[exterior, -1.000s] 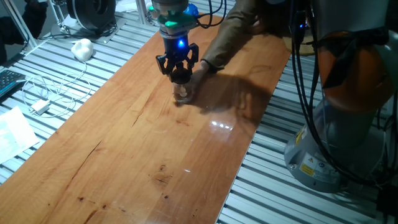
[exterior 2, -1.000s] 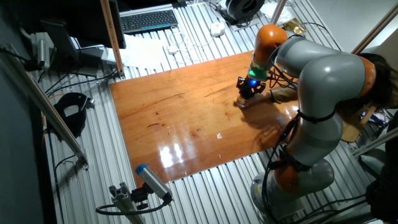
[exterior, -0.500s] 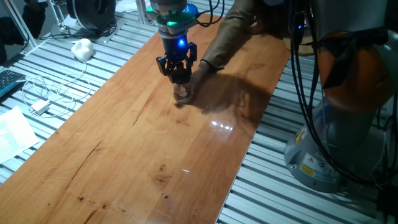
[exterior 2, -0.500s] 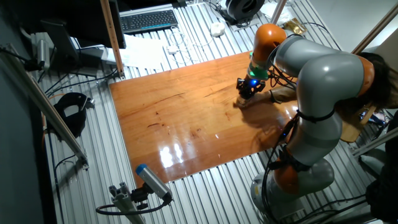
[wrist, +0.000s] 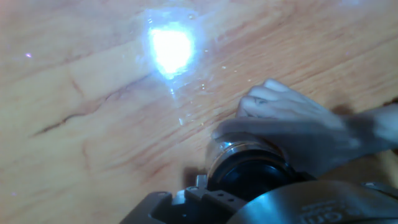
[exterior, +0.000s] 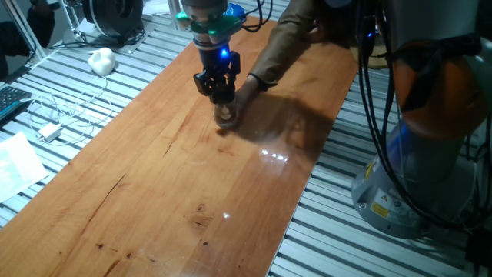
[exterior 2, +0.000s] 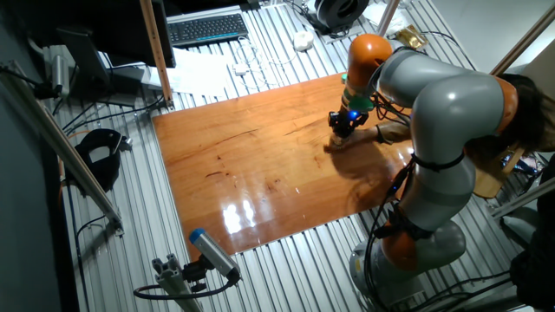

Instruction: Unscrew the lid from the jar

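The jar (exterior: 225, 116) stands on the wooden table (exterior: 177, 177), toward its far end and nearer the right edge than the left as one fixed view shows it. In the hand view the lid (wrist: 252, 177) reads as a dark round cap with a bright metal band beneath; we cannot tell how far it has turned, or whether it has turned at all.

The gripper (exterior: 218, 91) sits directly over the cap, fingers down around it. They look closed on the lid, though contact itself is hidden (the hand view blurs right there), so we cannot tell for certain.

A person's hand (wrist: 292, 130) wraps the jar from the right side, apparently steadying it.

Risks, as we judge them:
- The hand is touching the jar, just beside the fingers; any sideways drift of the arm could pinch it.
- If the person's hold loosens, the glass would spin with the cap and nothing unscrews.
- A slack or off-centre grip would slip on the smooth cap.
- Lifting before the thread clears would drag the jar up or tip it.
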